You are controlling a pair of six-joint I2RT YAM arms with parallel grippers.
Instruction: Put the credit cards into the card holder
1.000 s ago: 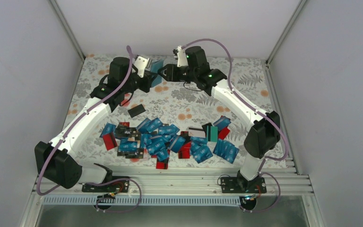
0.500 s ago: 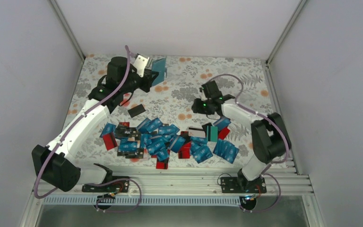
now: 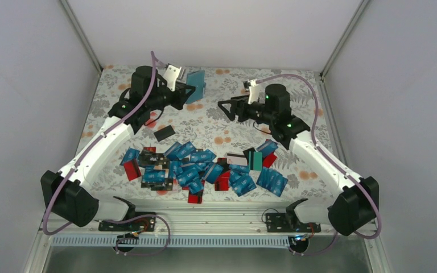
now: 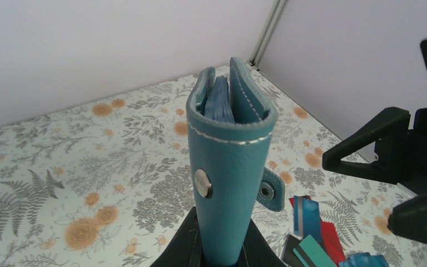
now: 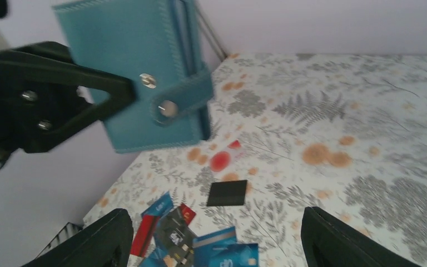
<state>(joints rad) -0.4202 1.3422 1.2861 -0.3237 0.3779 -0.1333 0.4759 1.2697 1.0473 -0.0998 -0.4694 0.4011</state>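
Note:
The teal-blue card holder (image 3: pixel 197 83) is held up in the air at the back left, standing on end, with my left gripper (image 3: pixel 188 91) shut on its lower end. In the left wrist view the card holder (image 4: pixel 231 161) gapes at the top with blue cards (image 4: pixel 219 100) tucked inside, and its snap tab hangs loose. My right gripper (image 3: pixel 226 110) hovers just right of it, open and empty. From the right wrist the card holder (image 5: pixel 139 72) shows at upper left, ahead of the right gripper (image 5: pixel 217 239). The credit cards (image 3: pixel 205 168) lie heaped across the near middle of the table.
A lone black card (image 3: pixel 164 133) lies apart from the heap, also seen as the black card (image 5: pixel 227 193) from the right wrist. A teal-green card (image 3: pixel 255 159) sits at the heap's right. White walls close the floral table (image 3: pixel 296 85) on three sides.
The right gripper left the card holder, dipped toward the table, then rose again to the holder's right with its jaws spread wider. The left arm and holder barely moved.

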